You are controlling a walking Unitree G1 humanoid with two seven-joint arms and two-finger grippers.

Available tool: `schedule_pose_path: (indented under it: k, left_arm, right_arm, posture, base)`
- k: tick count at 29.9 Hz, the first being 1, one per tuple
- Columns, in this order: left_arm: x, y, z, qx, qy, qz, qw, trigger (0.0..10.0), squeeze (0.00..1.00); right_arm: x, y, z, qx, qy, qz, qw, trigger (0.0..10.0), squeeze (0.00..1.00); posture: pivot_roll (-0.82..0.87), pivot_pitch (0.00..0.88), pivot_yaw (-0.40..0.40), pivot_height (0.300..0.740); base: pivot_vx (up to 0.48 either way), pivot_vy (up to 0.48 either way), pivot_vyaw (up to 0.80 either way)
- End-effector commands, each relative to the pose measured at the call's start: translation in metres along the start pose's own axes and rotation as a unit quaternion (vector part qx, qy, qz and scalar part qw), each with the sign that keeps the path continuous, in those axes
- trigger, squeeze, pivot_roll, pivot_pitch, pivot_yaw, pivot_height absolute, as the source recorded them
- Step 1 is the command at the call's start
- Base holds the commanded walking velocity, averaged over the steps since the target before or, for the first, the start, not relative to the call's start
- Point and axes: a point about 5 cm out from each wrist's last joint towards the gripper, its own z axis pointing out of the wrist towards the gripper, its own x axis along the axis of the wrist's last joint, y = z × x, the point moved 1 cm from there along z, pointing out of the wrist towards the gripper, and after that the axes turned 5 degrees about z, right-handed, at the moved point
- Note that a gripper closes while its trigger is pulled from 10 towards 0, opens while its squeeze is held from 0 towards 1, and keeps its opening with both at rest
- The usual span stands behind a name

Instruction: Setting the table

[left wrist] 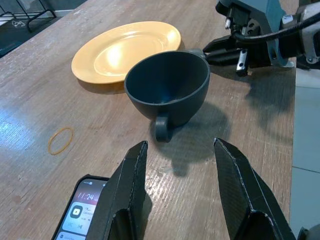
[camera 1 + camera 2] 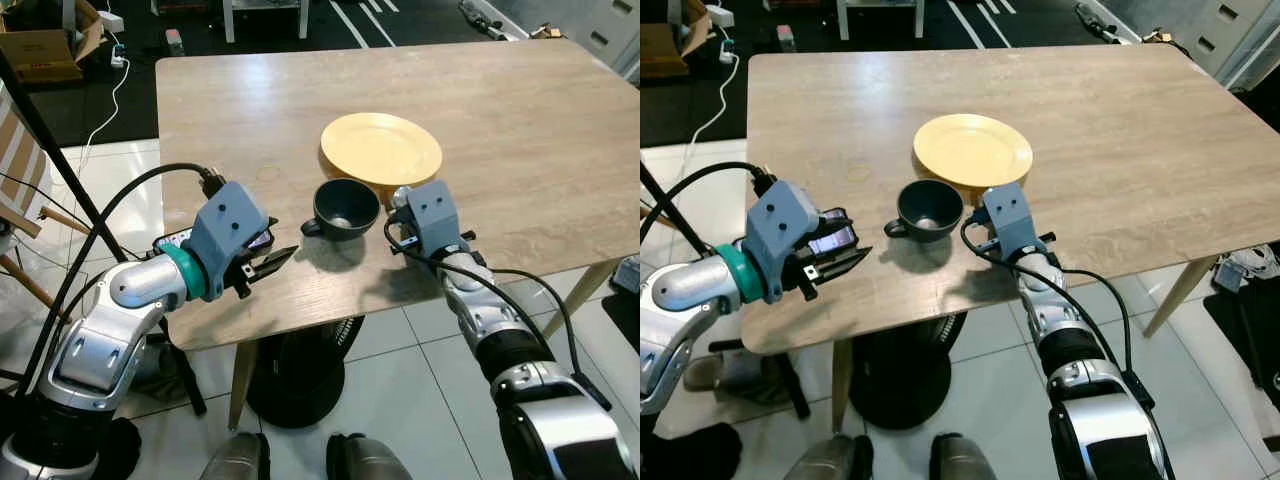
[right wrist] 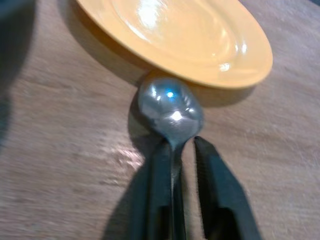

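Observation:
A yellow plate [image 2: 380,148] lies in the middle of the wooden table [image 2: 520,120]. A dark blue cup [image 2: 345,208] stands upright just in front of it, handle towards my left gripper [image 2: 283,257]. That gripper hovers open a short way from the cup [image 1: 167,87], with nothing between its fingers. My right gripper [image 3: 181,142] is low over the table by the plate's near rim, shut on the handle of a silver spoon [image 3: 170,107]. The spoon's bowl lies beside the plate's edge [image 3: 200,65].
A phone [image 1: 80,215] with a lit screen lies on the table under my left gripper, and a rubber band [image 1: 60,140] lies nearby. A round black base [image 2: 300,380] stands under the table. A cardboard box [image 2: 45,45] and a cable are on the floor at far left.

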Motion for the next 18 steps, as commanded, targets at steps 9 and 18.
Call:
schedule_pose_path:
  k: [9,18]
  left_arm:
    - [0.001,0.005,0.002,-0.006,0.004,-0.001,1.000,10.0,0.00]
    - [0.001,0.005,0.003,-0.007,0.004,-0.003,1.000,10.0,0.00]
  right_arm:
    - [0.005,0.022,-0.002,-0.029,0.016,-0.006,0.999,10.0,0.00]
    - [0.016,0.038,-0.009,-0.040,0.051,0.053,0.996,10.0,0.00]
  posture:
    - [0.07,0.000,-0.024,0.740]
    - [0.05,0.000,-0.021,0.740]
  base:
    - [0.000,0.000,0.00]
    - [0.000,0.000,0.00]
